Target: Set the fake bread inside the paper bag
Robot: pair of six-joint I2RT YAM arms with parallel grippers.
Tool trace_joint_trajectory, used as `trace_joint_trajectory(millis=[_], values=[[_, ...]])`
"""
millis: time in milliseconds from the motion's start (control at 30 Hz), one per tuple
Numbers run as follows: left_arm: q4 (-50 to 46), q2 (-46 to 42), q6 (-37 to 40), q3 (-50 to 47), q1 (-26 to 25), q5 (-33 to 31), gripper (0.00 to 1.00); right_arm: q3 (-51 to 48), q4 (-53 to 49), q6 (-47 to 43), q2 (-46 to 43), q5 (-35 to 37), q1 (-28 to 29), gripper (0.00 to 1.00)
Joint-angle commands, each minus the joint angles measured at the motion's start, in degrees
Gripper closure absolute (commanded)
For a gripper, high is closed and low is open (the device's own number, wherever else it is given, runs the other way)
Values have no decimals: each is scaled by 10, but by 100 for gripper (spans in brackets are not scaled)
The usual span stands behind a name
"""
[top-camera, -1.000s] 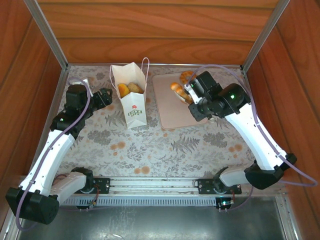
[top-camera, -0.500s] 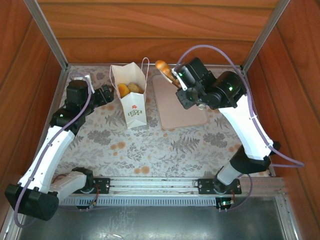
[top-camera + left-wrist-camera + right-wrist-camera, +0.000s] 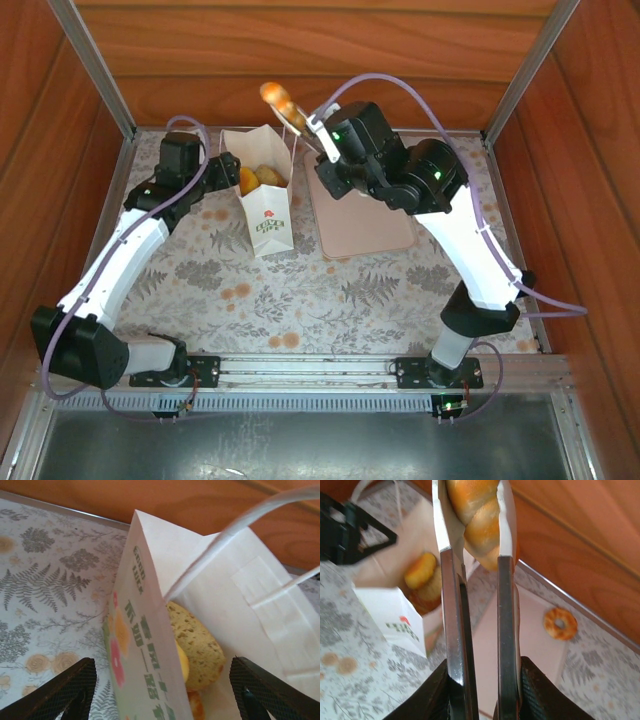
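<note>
The paper bag (image 3: 268, 225) stands upright on the table (image 3: 300, 290) with its mouth open to the top. Inside lie some bread pieces (image 3: 257, 178). From the left wrist I see a porous beige slice (image 3: 197, 645) with a yellow piece beside it and an orange one lower. The thin handles (image 3: 235, 527) stand up over the mouth.

The right claw (image 3: 485, 685) is squeezed narrow on the metal tongs (image 3: 451, 605). The tips of the tongs pinch a braided roll (image 3: 475, 515). This roll is in the air, higher than the bag's rim and near its far right corner, in front of the wooden back wall (image 3: 300, 50). It is not inside the bag.

The left claw (image 3: 162, 692) is wide and holds nothing. Its fingers (image 3: 65, 690) stand on both sides of the bag's left edge. The outer finger is apart from the printed face.

The flat tray (image 3: 370, 220) lies just right of the bag, and the part I can see is bare. A ring (image 3: 560, 623) lies at its far edge; I cannot tell if it is on the tray or just off it.

Wooden walls close the table at the left, back and right. The front half of the table gives free room.
</note>
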Motion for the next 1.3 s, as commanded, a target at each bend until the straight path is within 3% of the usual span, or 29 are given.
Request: trace_joint_trajectory(millis=[0,300,1000,1267], values=[[-7,5,13,6,-4,-28,26,-9,105,-12,21,-42,7,76],[-7,-17,34,-22,-3,-65,39,14,109,6,106,-52,7,76],[-10,-24,65,-34,-3,-91,42,15,-31,15,168,-15,-14,74],[-10,-24,71,-34,-4,-95,45,8,-40,14,173,-2,-17,62]])
